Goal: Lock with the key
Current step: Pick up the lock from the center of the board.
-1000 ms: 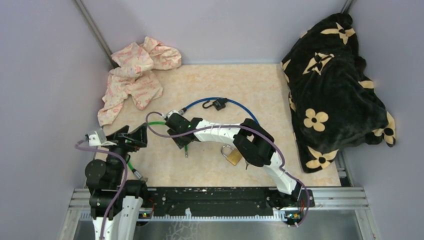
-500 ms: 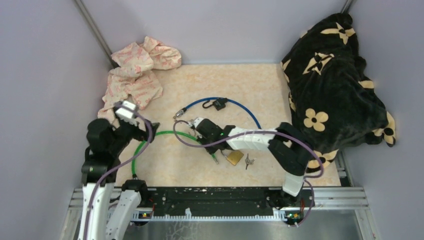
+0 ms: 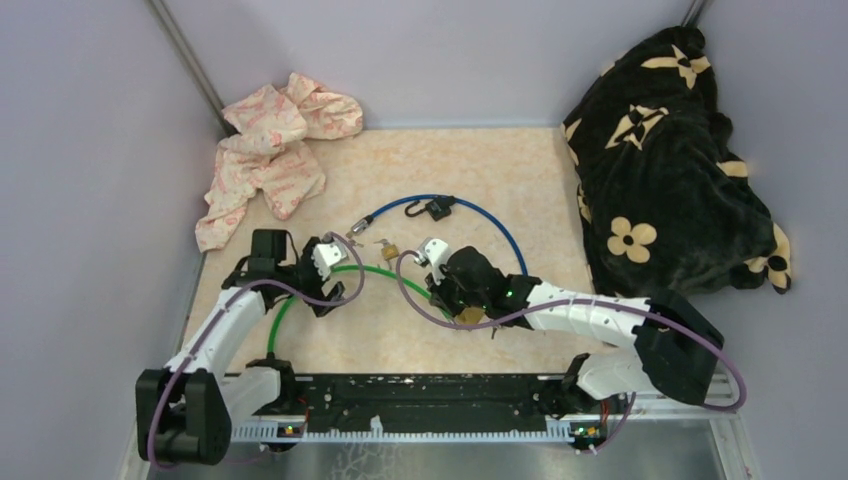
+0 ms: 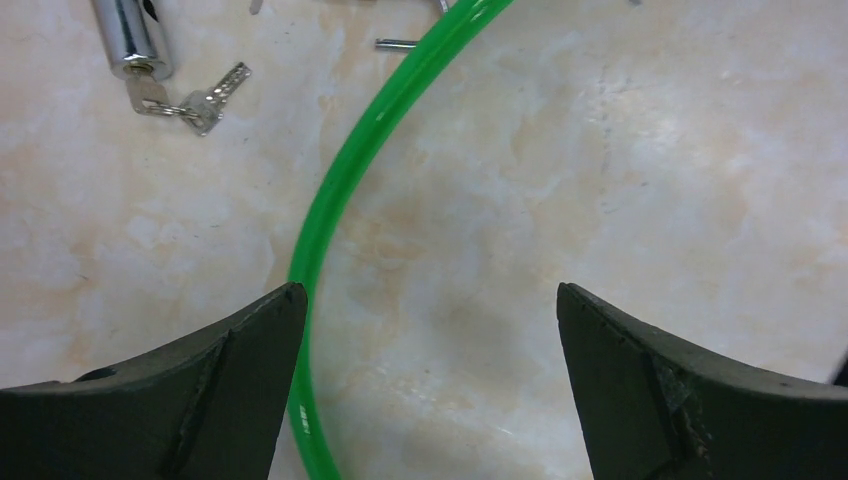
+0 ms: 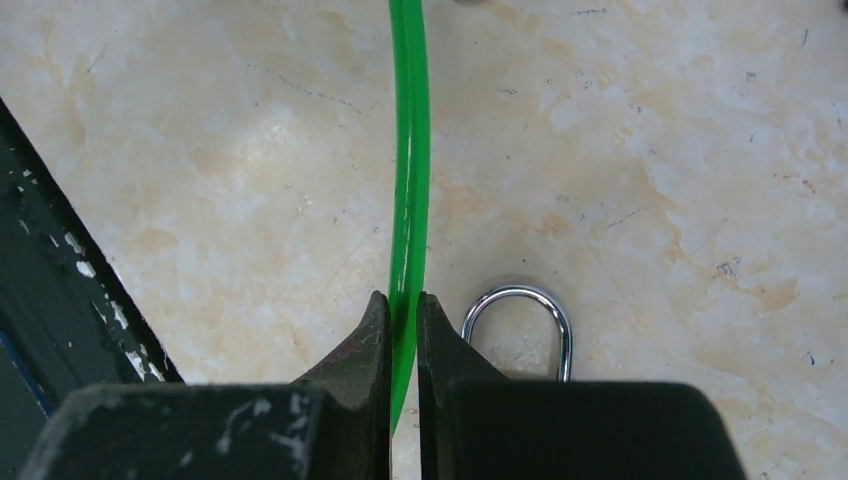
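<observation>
A green cable (image 3: 350, 270) curves over the marble table; at the blue cable's end lies a chrome lock cylinder (image 4: 130, 35) with a key (image 4: 150, 92) in it and spare keys on a ring. My right gripper (image 5: 403, 310) is shut on the green cable (image 5: 410, 150), just left of a brass padlock (image 3: 468, 316) whose silver shackle (image 5: 520, 300) lies on the table. My left gripper (image 4: 430, 300) hovers open over the cable (image 4: 340, 190), which passes by the tip of its left finger. In the top view the right gripper (image 3: 448, 300) sits mid-table and the left gripper (image 3: 328, 285) is to its left.
A blue cable (image 3: 480, 212) with a black padlock (image 3: 437, 208) arcs behind the grippers. A pink cloth (image 3: 270, 150) lies at the back left and a black flowered blanket (image 3: 670, 170) fills the right side. The black base rail (image 3: 430, 395) runs along the near edge.
My right gripper slid right along the table and closed on the green cable beside the brass padlock. The left arm came down and now hovers open over the cable.
</observation>
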Motion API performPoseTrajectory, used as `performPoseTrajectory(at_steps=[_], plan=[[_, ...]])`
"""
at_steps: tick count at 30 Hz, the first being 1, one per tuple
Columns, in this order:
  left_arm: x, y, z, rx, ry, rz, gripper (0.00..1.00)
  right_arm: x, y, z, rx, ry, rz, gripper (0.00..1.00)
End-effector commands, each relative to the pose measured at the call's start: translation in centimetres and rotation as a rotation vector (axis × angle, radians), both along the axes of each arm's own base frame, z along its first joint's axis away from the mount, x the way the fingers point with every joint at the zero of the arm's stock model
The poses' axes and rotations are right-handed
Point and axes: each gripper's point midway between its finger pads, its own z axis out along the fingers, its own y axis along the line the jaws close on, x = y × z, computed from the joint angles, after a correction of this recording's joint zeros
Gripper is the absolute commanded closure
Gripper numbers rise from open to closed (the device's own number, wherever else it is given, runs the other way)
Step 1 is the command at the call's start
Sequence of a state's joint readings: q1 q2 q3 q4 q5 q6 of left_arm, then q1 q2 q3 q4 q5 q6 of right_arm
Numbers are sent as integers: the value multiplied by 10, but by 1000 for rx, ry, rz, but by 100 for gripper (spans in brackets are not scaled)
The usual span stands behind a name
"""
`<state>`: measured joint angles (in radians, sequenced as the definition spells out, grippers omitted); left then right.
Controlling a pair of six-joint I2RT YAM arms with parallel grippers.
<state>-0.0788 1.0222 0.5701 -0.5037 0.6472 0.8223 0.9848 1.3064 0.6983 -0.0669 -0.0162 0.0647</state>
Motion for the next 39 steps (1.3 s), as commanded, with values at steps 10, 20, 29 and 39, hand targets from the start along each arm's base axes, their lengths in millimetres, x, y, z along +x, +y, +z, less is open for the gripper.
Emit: performPoseTrajectory(at_steps=[10,20,29,39], plan=[[72,24,-28,275,-472,-71,3,-8,23,57,182,-150,175,100],[66,9,2,177,-451,-65,100,-9,19,63,198,-141,164,100],[4,-16,51,70,-390,-174,100,1,37,87,216,-79,157,5],[24,-12,107,122,-662,-103,100,1,33,110,232,7,59,6]])
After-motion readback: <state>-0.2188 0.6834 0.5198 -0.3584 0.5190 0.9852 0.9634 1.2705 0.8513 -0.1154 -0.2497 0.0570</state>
